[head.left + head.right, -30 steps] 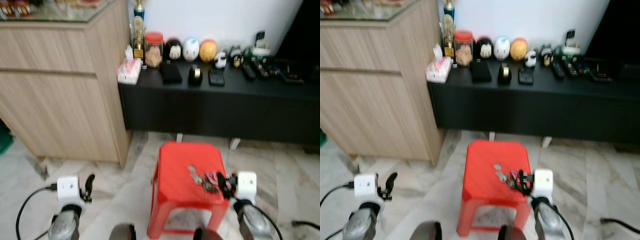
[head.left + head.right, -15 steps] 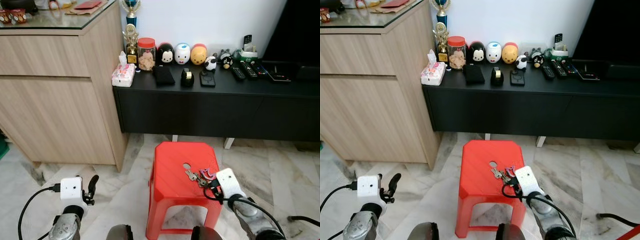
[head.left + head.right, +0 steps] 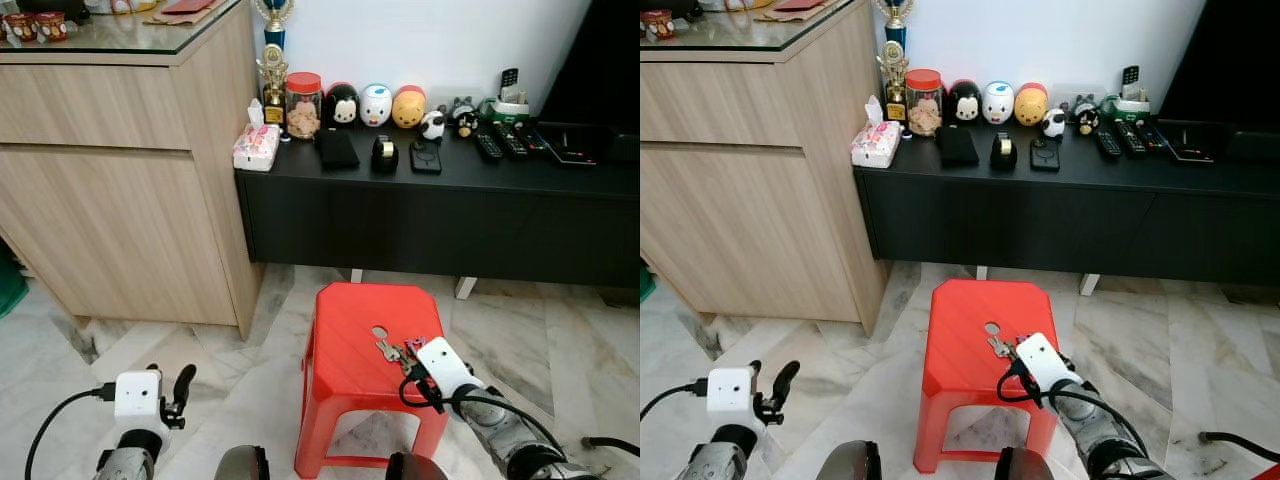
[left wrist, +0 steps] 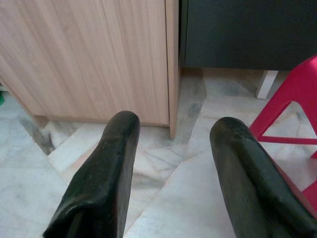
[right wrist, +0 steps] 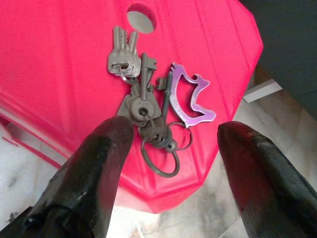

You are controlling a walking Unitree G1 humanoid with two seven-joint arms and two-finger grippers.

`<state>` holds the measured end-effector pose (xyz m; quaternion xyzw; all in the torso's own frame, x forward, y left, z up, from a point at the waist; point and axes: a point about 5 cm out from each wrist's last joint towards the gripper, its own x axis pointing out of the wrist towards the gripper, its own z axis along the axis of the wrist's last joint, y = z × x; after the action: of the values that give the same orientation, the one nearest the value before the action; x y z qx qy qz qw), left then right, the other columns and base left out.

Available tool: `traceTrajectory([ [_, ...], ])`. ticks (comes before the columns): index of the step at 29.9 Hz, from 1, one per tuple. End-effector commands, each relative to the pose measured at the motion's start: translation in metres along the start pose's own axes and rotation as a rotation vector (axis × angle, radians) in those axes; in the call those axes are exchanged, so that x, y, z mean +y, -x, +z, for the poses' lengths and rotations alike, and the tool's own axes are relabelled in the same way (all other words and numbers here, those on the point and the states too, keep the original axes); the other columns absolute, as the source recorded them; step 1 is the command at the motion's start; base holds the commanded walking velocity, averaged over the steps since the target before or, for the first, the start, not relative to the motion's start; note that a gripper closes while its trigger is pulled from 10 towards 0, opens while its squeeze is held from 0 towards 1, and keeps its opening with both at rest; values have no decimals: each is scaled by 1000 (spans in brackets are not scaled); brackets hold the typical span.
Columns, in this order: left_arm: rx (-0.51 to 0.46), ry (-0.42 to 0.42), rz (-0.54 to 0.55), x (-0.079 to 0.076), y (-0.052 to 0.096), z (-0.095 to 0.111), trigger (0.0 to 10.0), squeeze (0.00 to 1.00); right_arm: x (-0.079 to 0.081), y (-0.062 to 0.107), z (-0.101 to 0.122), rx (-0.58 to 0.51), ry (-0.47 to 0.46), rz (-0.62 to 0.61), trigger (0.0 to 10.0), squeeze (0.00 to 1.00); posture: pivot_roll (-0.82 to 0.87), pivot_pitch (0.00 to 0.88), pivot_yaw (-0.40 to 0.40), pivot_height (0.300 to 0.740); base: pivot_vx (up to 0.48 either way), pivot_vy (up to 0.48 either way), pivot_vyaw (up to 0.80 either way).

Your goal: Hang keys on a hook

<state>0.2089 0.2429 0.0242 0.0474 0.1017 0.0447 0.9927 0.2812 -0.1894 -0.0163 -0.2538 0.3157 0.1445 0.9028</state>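
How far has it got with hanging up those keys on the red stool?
Nothing is finished yet. The keys lie flat on the red stool. In hand: the right gripper is open just above them, one finger on each side, ready to close. The left gripper hangs open well above the floor, idle. Left to do: grasp and lift the bunch, find a hook and hang it; I can't spot a hook.
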Motion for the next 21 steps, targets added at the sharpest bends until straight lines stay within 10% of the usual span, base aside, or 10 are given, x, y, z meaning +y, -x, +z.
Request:
traceTrajectory([
  [1,2,-8,-19,-2,3,2,10000,0,-6,0,2,6,-3,-24,10000,0,122,29,-39,611,0,0,0],
  [11,-20,-16,-18,-1,3,16,10000,0,-11,-1,6,8,-48,-48,10000,0,128,104,-33,611,0,0,0],
  [16,-91,-9,-21,-7,-11,32,10000,0,-22,1,23,-202,-477,-149,10000,0,110,102,-40,611,0,0,0],
  [21,-127,6,-26,-13,-15,42,10000,0,-12,7,16,-305,-582,-161,10000,0,98,92,-44,611,0,0,0],
])
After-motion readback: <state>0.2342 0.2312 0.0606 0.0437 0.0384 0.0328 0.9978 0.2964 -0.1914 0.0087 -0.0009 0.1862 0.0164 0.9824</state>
